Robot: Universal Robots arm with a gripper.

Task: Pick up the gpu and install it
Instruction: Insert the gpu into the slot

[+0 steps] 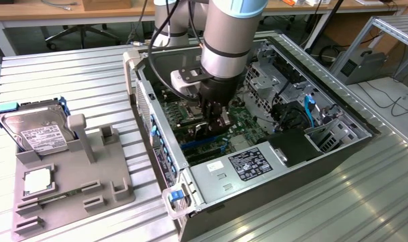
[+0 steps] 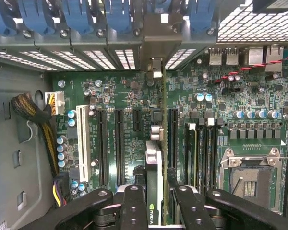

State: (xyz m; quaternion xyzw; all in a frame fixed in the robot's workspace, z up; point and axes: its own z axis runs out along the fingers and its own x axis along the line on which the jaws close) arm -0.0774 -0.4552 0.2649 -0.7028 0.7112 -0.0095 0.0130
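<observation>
In the exterior view my gripper reaches down into the open computer case, just above the green motherboard. In the wrist view the gpu appears edge-on as a thin green and silver card. Its metal bracket stands against the row of rear slot openings. My gripper is shut on the gpu, with one black finger on each side of it. The card stands upright in line with a long black slot. Whether it is pushed down into a slot cannot be told.
A silver hard drive and a small square chip rest in a grey holder at the exterior view's left. Blue latches, a white slot, the CPU socket and yellow-black cables surround the card.
</observation>
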